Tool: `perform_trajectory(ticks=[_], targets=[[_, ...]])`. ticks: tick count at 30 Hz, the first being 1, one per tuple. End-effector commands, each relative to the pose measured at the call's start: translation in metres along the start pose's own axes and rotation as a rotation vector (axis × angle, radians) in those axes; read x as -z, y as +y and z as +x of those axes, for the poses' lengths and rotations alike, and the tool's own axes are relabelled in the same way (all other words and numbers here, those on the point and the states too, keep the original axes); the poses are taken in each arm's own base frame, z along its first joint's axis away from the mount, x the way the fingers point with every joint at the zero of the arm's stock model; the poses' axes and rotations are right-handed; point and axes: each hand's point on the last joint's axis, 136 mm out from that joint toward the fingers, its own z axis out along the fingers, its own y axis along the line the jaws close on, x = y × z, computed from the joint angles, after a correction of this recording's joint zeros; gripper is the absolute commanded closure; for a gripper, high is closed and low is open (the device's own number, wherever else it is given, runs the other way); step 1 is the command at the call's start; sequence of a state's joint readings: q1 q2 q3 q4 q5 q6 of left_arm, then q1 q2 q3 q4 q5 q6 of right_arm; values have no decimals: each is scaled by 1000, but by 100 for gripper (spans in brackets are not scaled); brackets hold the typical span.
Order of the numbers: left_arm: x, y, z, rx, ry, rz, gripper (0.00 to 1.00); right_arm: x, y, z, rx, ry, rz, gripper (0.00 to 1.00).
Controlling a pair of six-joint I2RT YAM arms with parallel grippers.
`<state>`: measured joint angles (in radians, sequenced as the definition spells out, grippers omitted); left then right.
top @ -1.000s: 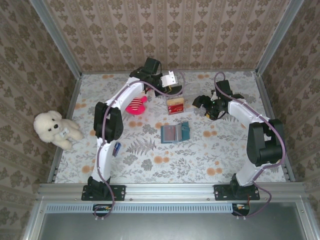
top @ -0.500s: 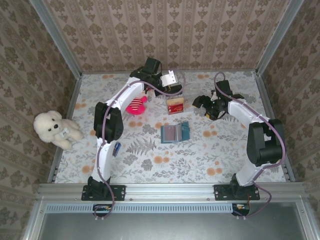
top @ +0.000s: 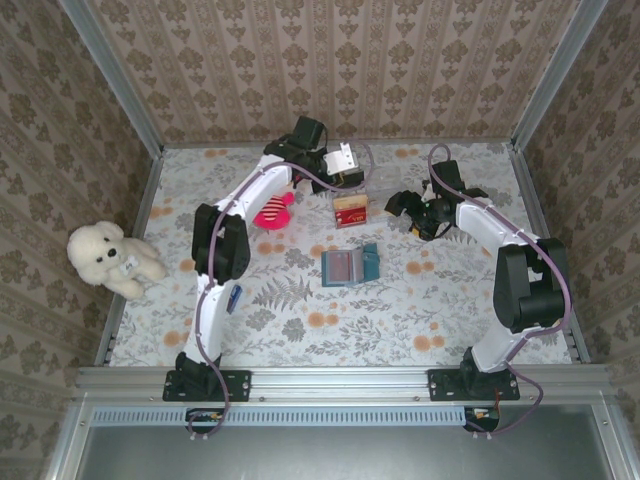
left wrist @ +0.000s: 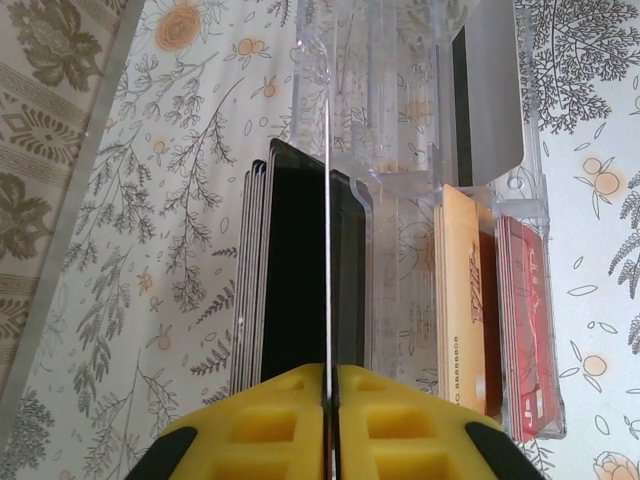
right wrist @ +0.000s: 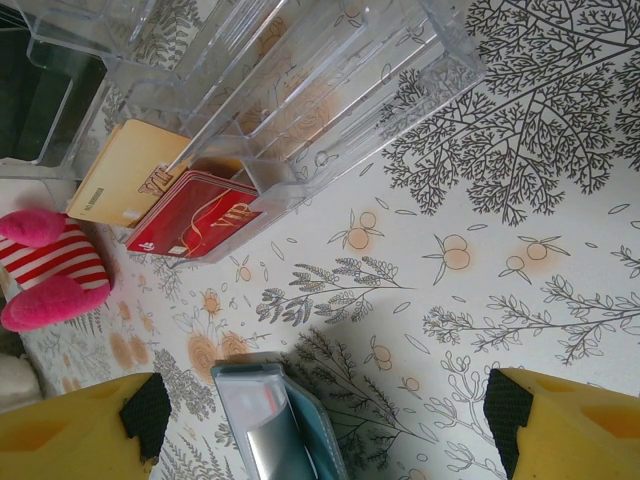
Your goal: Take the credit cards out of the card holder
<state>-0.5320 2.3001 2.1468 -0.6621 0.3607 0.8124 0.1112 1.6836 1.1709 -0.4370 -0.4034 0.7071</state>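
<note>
Left arm (top: 248, 192) extended over tray (left wrist: 400, 120), left jaws pinching thin sheet (left wrist: 327, 200); right jaws open

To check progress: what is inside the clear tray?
An orange-gold card and a red card stand at one end; a black stack occupies a neighbouring slot. Anything behind them is covered.

Teal card holder (top: 350, 266); red card (right wrist: 192, 228), gold card (right wrist: 122, 175); white floral table (top: 300, 320), orange blooms; pink-white striped toy (right wrist: 45, 270).

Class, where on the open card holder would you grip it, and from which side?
Probably the teal right flap of the card holder, pinched from above at its outer edge: it lies open and flat, so only a thin edge offers purchase.
</note>
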Motion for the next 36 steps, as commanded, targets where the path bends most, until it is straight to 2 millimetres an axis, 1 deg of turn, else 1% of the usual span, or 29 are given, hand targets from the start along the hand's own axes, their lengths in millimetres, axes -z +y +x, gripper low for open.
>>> perform_trajectory(ticks=[1,7,13,15,19,22,25,27,28,29,31,32,34,35,36], targets=[[-2,3,-3,-30,5,-9,85,3,0,6,-7,18,-8,15],[4,7,-8,-32,4,-18,73,3,1,6,-8,16,-14,15],[19,13,-16,-23,-12,-45,71,4,2,6,-7,18,-16,15],[28,16,-22,-5,-37,-52,71,4,2,6,-4,17,-15,15],[54,20,-33,62,-102,-79,67,8,5,7,15,9,-19,15],[76,28,-35,147,-133,-160,61,14,12,11,48,1,-10,17],[97,32,-27,255,-135,-263,49,22,24,21,109,-5,16,19],[109,32,-15,342,-121,-333,39,28,32,33,163,-5,50,21],[119,32,-11,392,-120,-367,34,31,37,39,192,-9,65,23],[125,29,-2,441,-110,-390,30,33,43,45,219,-11,75,25],[141,25,12,539,-103,-442,25,33,53,61,271,-5,93,30],[149,21,20,594,-101,-459,22,33,57,70,295,-3,104,33],[163,12,31,692,-111,-479,16,29,65,88,338,9,122,37],[173,12,47,755,-105,-509,13,27,69,97,361,14,132,38],[181,9,56,798,-106,-528,12,24,73,105,383,17,139,40]])
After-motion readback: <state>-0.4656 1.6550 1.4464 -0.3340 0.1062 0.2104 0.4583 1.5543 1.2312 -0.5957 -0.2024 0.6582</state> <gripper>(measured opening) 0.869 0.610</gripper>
